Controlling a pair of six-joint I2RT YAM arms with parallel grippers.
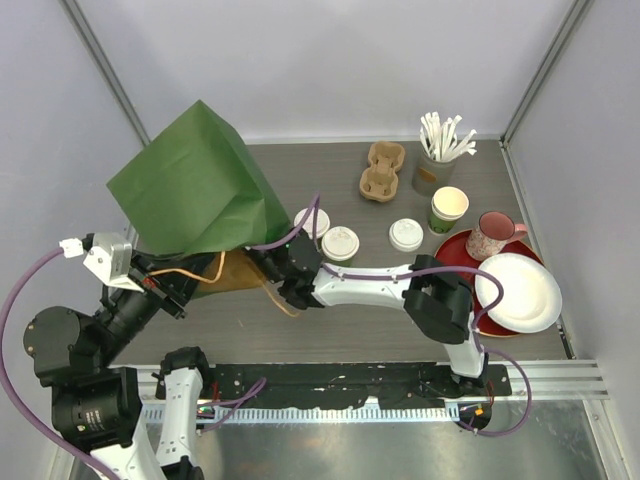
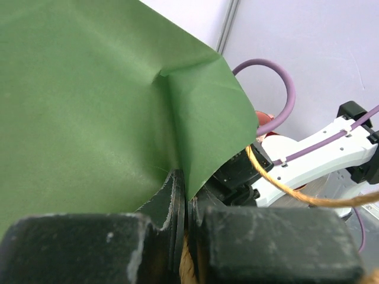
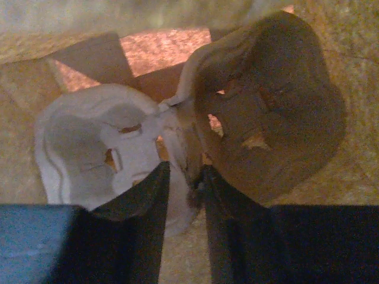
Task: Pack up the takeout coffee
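A green paper bag (image 1: 195, 190) is held up on its side at the left, its mouth facing right. My left gripper (image 1: 172, 290) is shut on the bag's lower edge (image 2: 201, 160), beside the twine handle (image 2: 284, 184). My right gripper (image 1: 268, 266) reaches into the bag's mouth. In the right wrist view it (image 3: 185, 171) is opening at the middle ridge of a pulp cup carrier (image 3: 266, 118) lying inside the bag. Two white-lidded green cups (image 1: 340, 243) (image 1: 406, 234) stand on the table outside the bag. A third white lid (image 1: 312, 222) shows partly behind the purple cable.
At the back stand another pulp carrier (image 1: 382, 170) and a cup of white sticks (image 1: 435, 165). A lidless green cup stack (image 1: 448, 208), a pink mug (image 1: 490, 235) on a red plate (image 1: 455, 250) and a white plate (image 1: 518, 292) sit at the right.
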